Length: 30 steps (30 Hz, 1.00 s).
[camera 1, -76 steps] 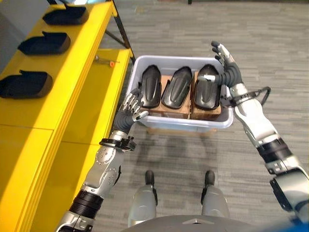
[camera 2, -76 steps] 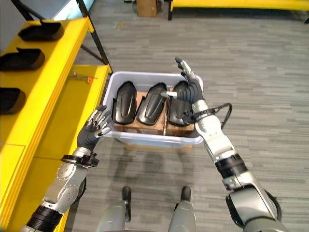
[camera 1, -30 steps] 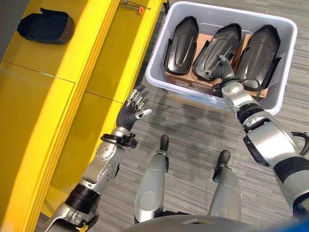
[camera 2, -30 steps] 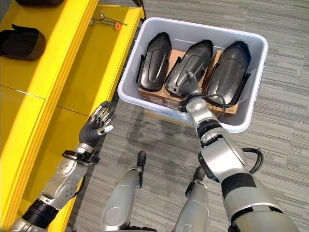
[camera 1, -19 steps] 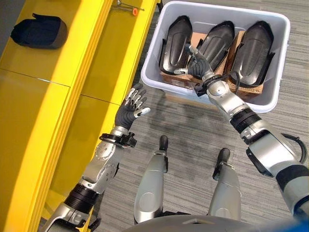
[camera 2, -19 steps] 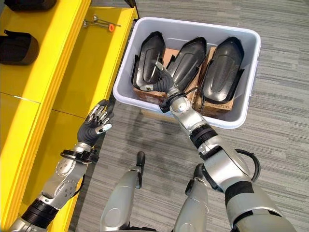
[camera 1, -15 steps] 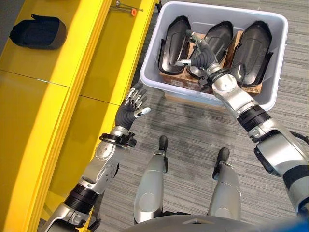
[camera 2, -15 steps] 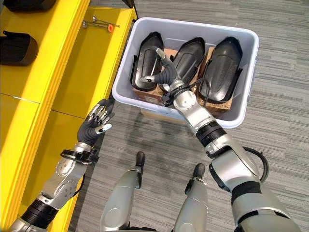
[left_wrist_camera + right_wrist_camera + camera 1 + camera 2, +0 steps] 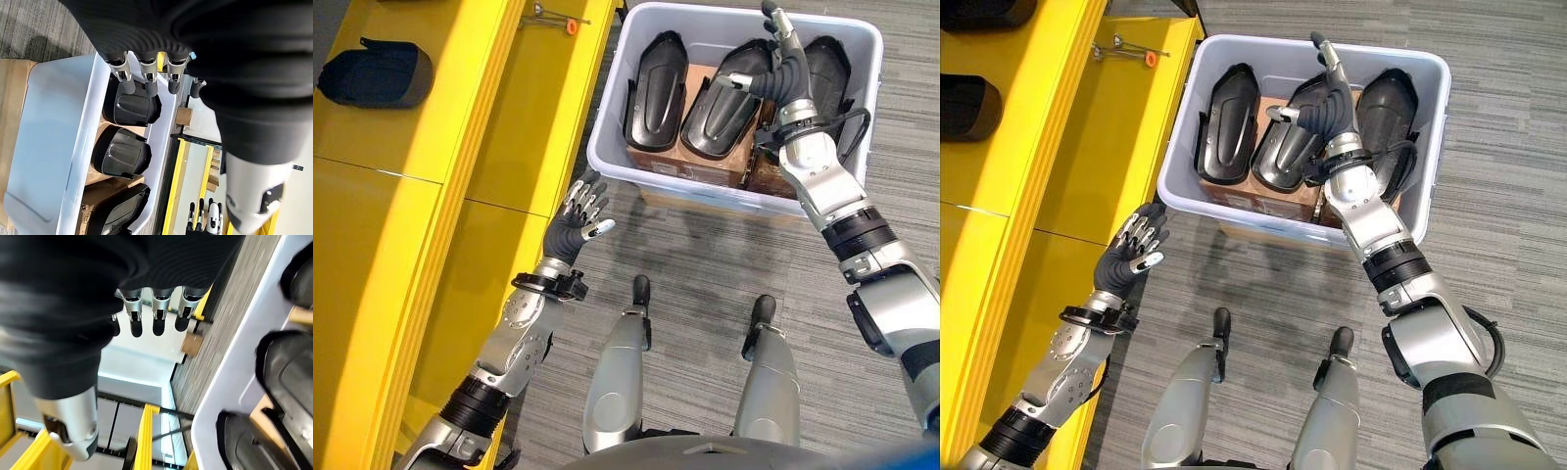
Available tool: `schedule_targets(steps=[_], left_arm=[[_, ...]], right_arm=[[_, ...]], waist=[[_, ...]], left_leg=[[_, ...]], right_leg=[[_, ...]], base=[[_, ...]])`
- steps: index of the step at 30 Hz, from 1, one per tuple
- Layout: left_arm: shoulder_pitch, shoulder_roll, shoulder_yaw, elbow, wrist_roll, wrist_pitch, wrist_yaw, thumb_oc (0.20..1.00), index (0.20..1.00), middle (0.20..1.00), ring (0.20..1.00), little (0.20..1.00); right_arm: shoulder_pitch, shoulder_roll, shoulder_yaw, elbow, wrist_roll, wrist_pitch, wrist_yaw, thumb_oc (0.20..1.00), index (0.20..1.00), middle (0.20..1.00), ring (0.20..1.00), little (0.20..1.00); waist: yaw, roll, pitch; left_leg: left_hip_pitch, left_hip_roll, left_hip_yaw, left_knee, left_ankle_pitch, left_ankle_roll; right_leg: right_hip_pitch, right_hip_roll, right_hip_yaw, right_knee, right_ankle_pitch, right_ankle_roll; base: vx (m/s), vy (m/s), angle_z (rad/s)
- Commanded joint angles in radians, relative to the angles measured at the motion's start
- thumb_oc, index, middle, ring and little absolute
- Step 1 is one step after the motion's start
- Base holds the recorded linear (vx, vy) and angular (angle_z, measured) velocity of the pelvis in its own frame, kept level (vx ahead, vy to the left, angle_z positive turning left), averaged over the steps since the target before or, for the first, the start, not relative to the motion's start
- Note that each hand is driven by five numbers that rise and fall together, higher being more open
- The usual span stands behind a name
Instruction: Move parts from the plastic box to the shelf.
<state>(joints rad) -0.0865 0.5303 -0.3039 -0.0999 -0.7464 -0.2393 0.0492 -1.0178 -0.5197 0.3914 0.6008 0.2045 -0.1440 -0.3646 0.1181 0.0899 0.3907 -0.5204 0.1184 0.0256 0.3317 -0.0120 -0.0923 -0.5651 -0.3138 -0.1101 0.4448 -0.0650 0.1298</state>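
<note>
A pale grey plastic box (image 9: 685,188) stands on a cardboard box with three black moulded parts side by side on cardboard inside it: left (image 9: 653,88), middle (image 9: 720,98), right (image 9: 830,70). My right hand (image 9: 785,76) hovers open above the gap between the middle and right parts, fingers straight toward the far wall, thumb over the middle part. In its wrist view the straight fingers (image 9: 154,316) point past the box rim (image 9: 244,357). My left hand (image 9: 573,220) is open and empty beside the yellow shelf (image 9: 460,117), near the box's front left corner. Another black part (image 9: 372,73) lies on the shelf.
Metal bolts with an orange tip (image 9: 558,18) lie on the shelf's lower ledge near the box. More black parts (image 9: 964,103) sit along the shelf's top. Grey carpet floor surrounds the box; the shelf closes off the whole left side.
My right hand has swung from above the left and middle parts across to the right and toward the box's far side. The left hand has moved lower. The camera has shifted a little.
</note>
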Motion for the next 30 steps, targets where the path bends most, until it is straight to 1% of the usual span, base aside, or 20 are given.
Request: schedule_targets(steps=[1, 5, 6, 7, 13, 17, 20, 22, 23, 24, 25, 26, 30], left_arm=[[0.013, 0.048, 0.012, -0.114, -0.008, -0.061, 0.008, 1.000, 1.000, 1.000, 1.000, 1.000], [0.009, 0.045, 0.008, -0.113, -0.006, -0.063, 0.013, 1.000, 1.000, 1.000, 1.000, 1.000], [0.012, 0.037, 0.011, -0.108, -0.005, -0.071, 0.026, 1.000, 1.000, 1.000, 1.000, 1.000], [0.013, 0.035, 0.011, -0.111, -0.004, -0.072, 0.027, 1.000, 1.000, 1.000, 1.000, 1.000], [0.015, 0.039, 0.003, -0.116, 0.005, -0.075, 0.040, 1.000, 1.000, 1.000, 1.000, 1.000], [0.013, 0.038, -0.006, -0.120, 0.003, -0.076, 0.048, 1.000, 1.000, 1.000, 1.000, 1.000], [0.006, 0.045, -0.017, -0.125, 0.009, -0.079, 0.061, 1.000, 1.000, 1.000, 1.000, 1.000], [0.004, 0.048, -0.018, -0.128, 0.011, -0.079, 0.067, 1.000, 1.000, 1.000, 1.000, 1.000], [0.004, 0.048, -0.019, -0.130, 0.010, -0.078, 0.069, 1.000, 1.000, 1.000, 1.000, 1.000], [0.003, 0.048, -0.017, -0.131, 0.010, -0.079, 0.069, 1.000, 1.000, 1.000, 1.000, 1.000], [-0.004, 0.047, -0.024, -0.129, 0.010, -0.080, 0.075, 1.000, 1.000, 1.000, 1.000, 1.000], [-0.006, 0.047, -0.027, -0.128, 0.009, -0.079, 0.079, 1.000, 1.000, 1.000, 1.000, 1.000], [-0.026, 0.053, -0.039, -0.129, 0.011, -0.081, 0.082, 1.000, 1.000, 1.000, 1.000, 1.000]], right_arm=[[-0.044, -0.007, -0.056, -0.026, -0.016, -0.050, -0.059, 1.000, 1.000, 1.000, 1.000, 1.000], [-0.035, -0.008, -0.065, -0.013, -0.014, -0.050, -0.072, 1.000, 1.000, 1.000, 1.000, 1.000], [-0.026, -0.014, -0.092, 0.008, -0.011, -0.054, -0.102, 1.000, 1.000, 1.000, 1.000, 1.000], [-0.024, -0.017, -0.098, 0.010, -0.015, -0.053, -0.110, 1.000, 1.000, 1.000, 1.000, 1.000], [-0.042, -0.028, -0.119, 0.060, -0.004, -0.054, -0.143, 1.000, 1.000, 1.000, 1.000, 1.000], [-0.080, -0.031, -0.109, 0.126, 0.022, -0.052, -0.150, 1.000, 1.000, 1.000, 1.000, 1.000], [-0.132, -0.032, -0.099, 0.230, 0.054, -0.053, -0.164, 1.000, 1.000, 1.000, 1.000, 1.000], [-0.154, -0.029, -0.086, 0.258, 0.069, -0.052, -0.161, 1.000, 1.000, 1.000, 1.000, 1.000], [-0.163, -0.025, -0.083, 0.284, 0.076, -0.050, -0.161, 1.000, 1.000, 1.000, 1.000, 1.000], [-0.167, -0.026, -0.082, 0.286, 0.076, -0.052, -0.161, 1.000, 1.000, 1.000, 1.000, 1.000], [-0.187, -0.020, -0.068, 0.315, 0.086, -0.049, -0.157, 1.000, 1.000, 1.000, 1.000, 1.000], [-0.195, -0.017, -0.057, 0.337, 0.090, -0.045, -0.151, 1.000, 1.000, 1.000, 1.000, 1.000], [-0.251, 0.014, 0.022, 0.434, 0.100, -0.029, -0.092, 1.000, 1.000, 1.000, 1.000, 1.000]], waist=[[0.007, 0.001, 0.012], [0.004, 0.006, 0.020], [0.003, 0.016, 0.027], [0.003, 0.019, 0.029], [-0.003, 0.031, 0.048], [-0.007, 0.035, 0.063], [-0.006, 0.044, 0.083], [-0.007, 0.046, 0.091], [-0.005, 0.046, 0.090], [-0.007, 0.047, 0.095], [-0.006, 0.047, 0.102], [-0.005, 0.047, 0.102], [0.003, 0.048, 0.118]], left_leg=[[-0.036, 0.031, -0.022, 0.045, -0.036, 0.011], [-0.046, 0.032, -0.020, 0.043, -0.035, 0.011], [-0.067, 0.030, -0.019, 0.043, -0.033, 0.011], [-0.072, 0.030, -0.019, 0.043, -0.032, 0.011], [-0.113, 0.029, -0.009, 0.050, -0.035, 0.015], [-0.140, 0.029, -0.005, 0.057, -0.036, 0.015], [-0.168, 0.026, -0.005, 0.064, -0.036, 0.015], [-0.181, 0.026, -0.004, 0.068, -0.036, 0.016], [-0.174, 0.025, -0.008, 0.075, -0.066, 0.010], [-0.187, 0.025, -0.004, 0.071, -0.037, 0.016], [-0.198, 0.023, -0.004, 0.078, -0.040, 0.016], [-0.191, 0.023, -0.008, 0.087, -0.070, 0.010], [-0.205, 0.018, -0.011, 0.093, -0.070, 0.012]], right_leg=[[0.069, -0.003, 0.017, -0.031, 0.015, 0.020], [0.052, 0.001, 0.021, -0.026, 0.015, 0.020], [0.028, -0.002, 0.022, -0.020, 0.014, 0.020], [0.021, -0.002, 0.024, -0.019, 0.015, 0.019], [-0.033, 0.002, 0.038, -0.004, 0.017, 0.018], [-0.061, 0.003, 0.044, 0.001, 0.018, 0.017], [-0.094, 0.003, 0.046, 0.017, 0.018, 0.016], [-0.104, 0.004, 0.049, 0.021, 0.019, 0.015], [-0.101, 0.004, 0.050, 0.031, -0.006, 0.021], [-0.112, 0.004, 0.048, 0.025, 0.019, 0.015], [-0.118, 0.006, 0.049, 0.026, 0.018, 0.014], [-0.110, 0.006, 0.050, 0.035, -0.008, 0.020], [-0.122, 0.005, 0.048, 0.040, -0.004, 0.020]], base=[[0.00, 0.000, 0.00], [0.01, -0.006, -0.03], [0.02, -0.006, -0.07], [0.00, 0.000, 0.00], [0.00, 0.002, -0.01], [0.00, -0.003, -0.01], [0.00, 0.000, 0.00], [0.04, -0.001, 0.01], [0.00, 0.000, 0.00], [0.00, 0.000, 0.00], [0.00, 0.000, 0.00], [0.09, -0.012, 0.00], [0.02, -0.001, 0.00]])
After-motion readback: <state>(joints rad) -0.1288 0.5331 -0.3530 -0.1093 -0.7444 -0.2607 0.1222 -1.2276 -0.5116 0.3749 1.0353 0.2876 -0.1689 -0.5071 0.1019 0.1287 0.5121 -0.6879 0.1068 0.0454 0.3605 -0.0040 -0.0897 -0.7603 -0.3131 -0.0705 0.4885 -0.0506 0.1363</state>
